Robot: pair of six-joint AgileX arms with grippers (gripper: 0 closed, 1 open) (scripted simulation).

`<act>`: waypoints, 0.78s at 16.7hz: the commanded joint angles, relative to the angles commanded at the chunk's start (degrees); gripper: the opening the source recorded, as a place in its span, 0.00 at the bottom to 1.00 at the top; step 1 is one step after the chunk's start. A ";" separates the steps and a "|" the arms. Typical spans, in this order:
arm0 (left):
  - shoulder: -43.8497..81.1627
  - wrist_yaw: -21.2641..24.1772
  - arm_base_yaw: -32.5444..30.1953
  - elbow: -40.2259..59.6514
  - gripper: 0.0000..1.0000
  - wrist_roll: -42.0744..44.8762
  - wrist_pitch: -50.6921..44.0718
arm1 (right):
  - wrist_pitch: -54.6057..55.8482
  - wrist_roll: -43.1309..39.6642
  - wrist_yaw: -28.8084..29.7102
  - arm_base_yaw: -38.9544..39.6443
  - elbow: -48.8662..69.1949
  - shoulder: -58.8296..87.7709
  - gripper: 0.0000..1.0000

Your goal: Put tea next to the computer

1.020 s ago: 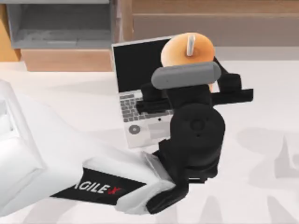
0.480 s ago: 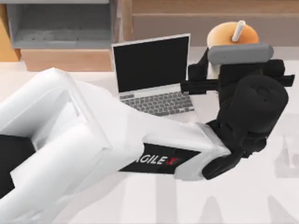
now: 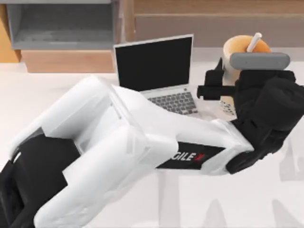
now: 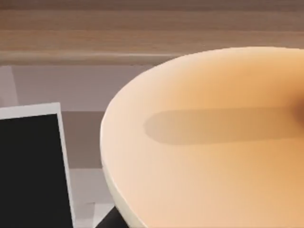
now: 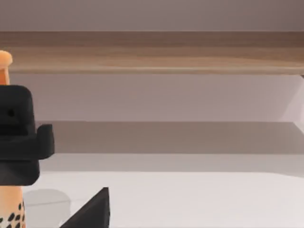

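Left hand (image 3: 227,90) clamped on tea (image 3: 237,52), upright, just right of computer (image 3: 156,71).

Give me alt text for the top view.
The left gripper holds the tea just right of the computer, which stands open on the table. The white left arm crosses the foreground.

Left gripper (image 3: 227,88) sits at the worktop's (image 3: 57,90) right rear, jaws closed about the tea (image 3: 237,50) — cup upright between them. The computer (image 3: 154,71) stands just left of the jaws, screen raised behind its keyboard. Behind jaws and cup runs a wooden ledge (image 3: 190,23) — an open cabinet (image 3: 61,28) far left of it.
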 joint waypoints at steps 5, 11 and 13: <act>0.46 -0.04 0.04 0.46 0.00 -0.10 -0.55 | 0.00 0.00 0.00 0.00 0.00 0.00 1.00; -0.38 -0.01 -0.67 1.23 0.00 -0.10 0.88 | 0.00 0.00 0.00 0.00 0.00 0.00 1.00; -0.62 -0.08 -0.83 1.80 0.00 -0.02 1.80 | 0.00 0.00 0.00 0.00 0.00 0.00 1.00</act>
